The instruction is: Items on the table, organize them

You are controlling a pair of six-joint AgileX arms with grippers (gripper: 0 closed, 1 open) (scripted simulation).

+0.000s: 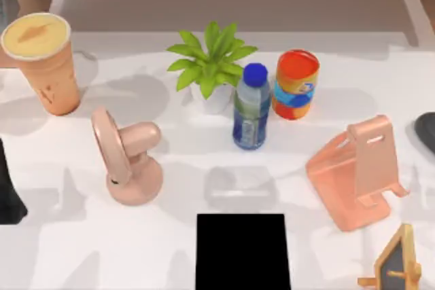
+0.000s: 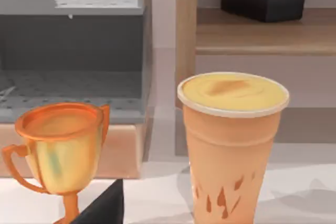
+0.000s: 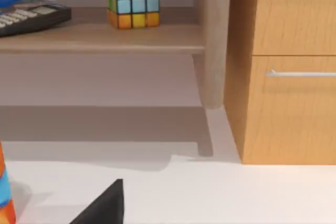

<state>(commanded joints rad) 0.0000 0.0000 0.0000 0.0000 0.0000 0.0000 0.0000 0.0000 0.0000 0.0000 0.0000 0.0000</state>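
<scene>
Three things are to be sorted, and none looks gripped, so I judge this the opening step: choosing and approaching a first item.

Top view: the orange cup (image 1: 42, 64) stands upright at ten o'clock on the table (image 1: 170, 249), near its left edge. The mouse (image 1: 427, 131) is a dark sliver at three o'clock, cut by the frame. A flat black rectangle (image 1: 242, 252) lies at six o'clock (phone or not, I cannot tell). The pink fan (image 1: 126, 161), the plant (image 1: 211, 62), the blue-capped bottle (image 1: 251, 108), the can (image 1: 297, 84) and the phone stand (image 1: 355, 174) crowd the middle. Open table lies at seven to eight o'clock and between fan and stand.

Left wrist view: the left gripper (image 2: 105, 206) is a dark wedge low in the frame, level with the cup, which stands right ahead beside a trophy (image 2: 62, 148). Whether it is spread or pressed together I cannot tell. The next move likely calls for a straight advance that clears the trophy.

Right wrist view: the right gripper (image 3: 105, 205) is likewise a dark wedge, state unreadable, facing bare table, the shelf (image 3: 100, 38) and a cabinet (image 3: 286, 66).
</scene>
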